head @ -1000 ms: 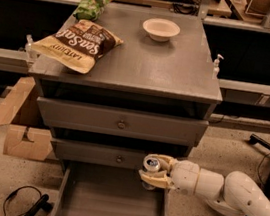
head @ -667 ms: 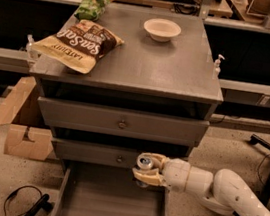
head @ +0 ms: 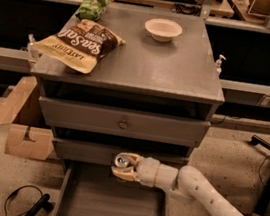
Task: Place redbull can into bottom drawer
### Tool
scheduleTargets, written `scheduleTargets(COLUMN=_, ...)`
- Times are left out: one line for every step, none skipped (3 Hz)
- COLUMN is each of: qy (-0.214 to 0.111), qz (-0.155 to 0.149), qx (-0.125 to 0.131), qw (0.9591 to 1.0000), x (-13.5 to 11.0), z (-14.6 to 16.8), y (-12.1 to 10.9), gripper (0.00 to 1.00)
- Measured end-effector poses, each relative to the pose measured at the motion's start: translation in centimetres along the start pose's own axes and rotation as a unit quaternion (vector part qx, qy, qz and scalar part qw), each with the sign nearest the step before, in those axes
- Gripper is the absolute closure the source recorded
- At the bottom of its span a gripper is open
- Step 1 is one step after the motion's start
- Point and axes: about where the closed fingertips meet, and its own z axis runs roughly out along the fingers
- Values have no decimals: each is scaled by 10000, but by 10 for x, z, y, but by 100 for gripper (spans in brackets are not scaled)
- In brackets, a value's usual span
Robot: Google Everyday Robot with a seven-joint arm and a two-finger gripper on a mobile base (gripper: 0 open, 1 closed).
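Claw [head: 120, 167] clasps shiny redbull can [head: 121, 161] above bottom drawer [head: 110, 208].

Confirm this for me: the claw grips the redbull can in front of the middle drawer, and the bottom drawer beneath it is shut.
Not quite. The bottom drawer is pulled open, not shut; the camera view shows its bare floor. The rest holds: the claw grips the redbull can in front of the middle drawer.

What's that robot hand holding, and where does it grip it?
The gripper holds a drink can, squeezed by its sides with the silver top showing, above the open bottom drawer.
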Motion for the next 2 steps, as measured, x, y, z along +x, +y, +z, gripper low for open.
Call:
scheduleTargets(qy=-176, qz=-113, qx=-229, qw=9995, x=44, z=48, y=2, gripper=100)
scheduleTargets(qy=-387, qz=-62, qx=-575, qw=9976, x=88, z=92, y=15, gripper=100)
